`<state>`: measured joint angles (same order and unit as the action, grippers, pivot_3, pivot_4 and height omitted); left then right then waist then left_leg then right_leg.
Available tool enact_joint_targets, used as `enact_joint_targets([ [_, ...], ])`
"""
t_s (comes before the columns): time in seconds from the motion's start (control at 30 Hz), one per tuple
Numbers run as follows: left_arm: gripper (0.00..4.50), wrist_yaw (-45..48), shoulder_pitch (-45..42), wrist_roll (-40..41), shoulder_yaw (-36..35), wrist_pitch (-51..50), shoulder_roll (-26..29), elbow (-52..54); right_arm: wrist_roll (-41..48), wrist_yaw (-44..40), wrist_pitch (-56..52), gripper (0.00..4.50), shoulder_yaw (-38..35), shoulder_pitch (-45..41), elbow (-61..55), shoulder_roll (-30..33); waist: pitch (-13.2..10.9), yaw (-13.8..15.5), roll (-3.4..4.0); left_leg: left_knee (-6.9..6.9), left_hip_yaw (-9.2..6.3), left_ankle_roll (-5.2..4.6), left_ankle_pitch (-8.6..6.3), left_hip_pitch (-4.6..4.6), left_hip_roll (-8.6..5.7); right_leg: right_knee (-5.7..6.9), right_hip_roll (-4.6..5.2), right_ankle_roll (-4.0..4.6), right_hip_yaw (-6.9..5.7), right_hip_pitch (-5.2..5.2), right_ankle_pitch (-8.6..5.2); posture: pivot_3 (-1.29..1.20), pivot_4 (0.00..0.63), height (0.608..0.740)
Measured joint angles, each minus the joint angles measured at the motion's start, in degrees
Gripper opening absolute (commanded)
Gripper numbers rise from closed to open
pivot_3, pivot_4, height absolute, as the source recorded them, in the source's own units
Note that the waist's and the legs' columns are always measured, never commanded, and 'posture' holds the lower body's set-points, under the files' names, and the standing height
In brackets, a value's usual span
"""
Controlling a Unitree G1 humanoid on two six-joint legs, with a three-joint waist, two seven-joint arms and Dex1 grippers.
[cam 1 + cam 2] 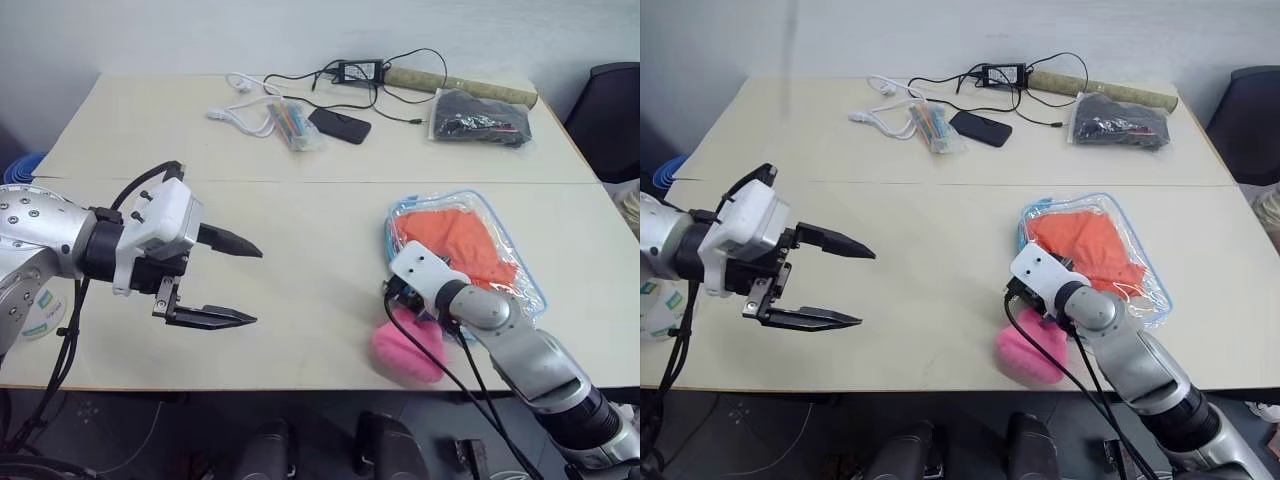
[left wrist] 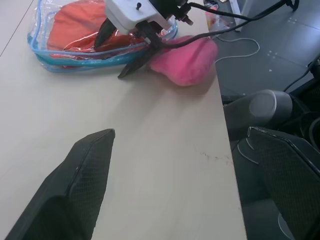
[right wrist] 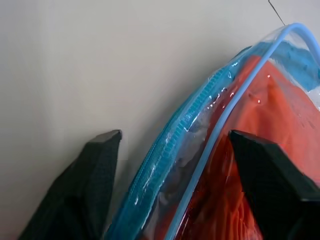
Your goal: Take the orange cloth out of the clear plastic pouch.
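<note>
Where the table (image 1: 300,300) nears us, we note clear plastic pouch (image 1: 520,265) flat, orange cloth (image 1: 460,240) inside, right hand (image 3: 170,170) astride its zipper edge, fingers apart, left hand (image 1: 235,280) open, well apart.

We can read no text, label, brand, number or sign on anything on the table; any print there is too small for us.

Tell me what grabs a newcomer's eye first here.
The orange cloth glows inside the clear plastic pouch at the table's right side, with the right claw straddling the pouch's blue zipper edge. A pink plush lies at the near edge beside it, and the left claw hangs open above bare tabletop.
</note>
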<state>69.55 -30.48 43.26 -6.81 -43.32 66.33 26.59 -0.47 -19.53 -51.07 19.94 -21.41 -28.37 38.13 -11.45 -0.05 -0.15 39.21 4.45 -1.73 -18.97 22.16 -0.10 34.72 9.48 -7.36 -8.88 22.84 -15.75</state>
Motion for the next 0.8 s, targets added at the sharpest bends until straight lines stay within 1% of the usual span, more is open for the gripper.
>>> enact_joint_targets([
  [0.23, 4.5, -1.11, 0.36, 0.23, -1.66, -0.63, 0.08, 0.31, -2.15, -1.41, 3.03, 0.19, -0.19, -0.13, 3.17, 0.01, 0.0, 0.04, -0.01, 0.01, -0.02, 0.0, 0.0, 0.0, 0.04, 0.0, 0.0, 0.0, -0.01, -0.01, 0.0, 0.0, 0.15, 0.74],
  [0.27, 4.5, -1.23, 0.43, 0.28, -1.72, -0.83, 0.08, 0.56, -2.6, -1.61, 3.41, 0.04, -0.21, -0.13, 3.37, 0.02, 0.0, 0.03, -0.01, 0.01, -0.02, 0.0, 0.0, 0.0, 0.05, 0.0, 0.0, 0.0, -0.01, -0.01, 0.0, 0.0, 0.15, 0.74],
  [0.43, 4.5, -1.9, 1.6, 0.64, -2.74, -1.56, 0.08, 2.19, -4.19, -3.45, 5.87, 0.04, -0.26, -0.15, 4.58, 0.3, 0.0, 0.02, -0.01, 0.01, -0.02, 0.0, 0.0, 0.0, 0.08, 0.0, 0.0, 0.0, -0.01, -0.01, 0.0, 0.0, 0.15, 0.74],
  [0.5, 4.5, -2.36, 1.77, 0.97, -3.6, -1.89, 0.1, 2.29, -4.39, -5.72, 10.35, 0.04, -0.15, -0.72, 6.88, 1.15, 0.0, -0.01, -0.01, 0.01, -0.01, 0.0, 0.0, -0.01, 0.05, -0.01, 0.0, 0.0, 0.0, -0.01, 0.0, 0.0, 0.15, 0.74],
  [0.7, 4.5, -3.4, 2.04, 1.69, -4.07, -2.48, 0.11, 3.03, 0.26, -21.27, 35.91, 0.04, 0.07, -6.01, 16.38, 1.1, -0.01, -0.36, 0.0, -0.04, -0.01, 0.03, 0.0, -0.04, 0.08, -0.03, -0.1, 0.04, -0.02, 0.0, -0.02, 0.0, 0.15, 0.74],
  [0.8, 4.5, -3.35, 4.91, 2.78, -5.58, -3.13, 0.28, 4.47, 1.16, -33.83, 53.86, 0.04, 3.09, -13.97, 26.85, 0.71, -0.02, -0.7, -0.01, -0.01, -0.02, 0.03, 0.0, -0.04, 0.1, -0.06, -0.08, 0.04, -0.01, -0.02, -0.02, 0.0, 0.15, 0.74],
])
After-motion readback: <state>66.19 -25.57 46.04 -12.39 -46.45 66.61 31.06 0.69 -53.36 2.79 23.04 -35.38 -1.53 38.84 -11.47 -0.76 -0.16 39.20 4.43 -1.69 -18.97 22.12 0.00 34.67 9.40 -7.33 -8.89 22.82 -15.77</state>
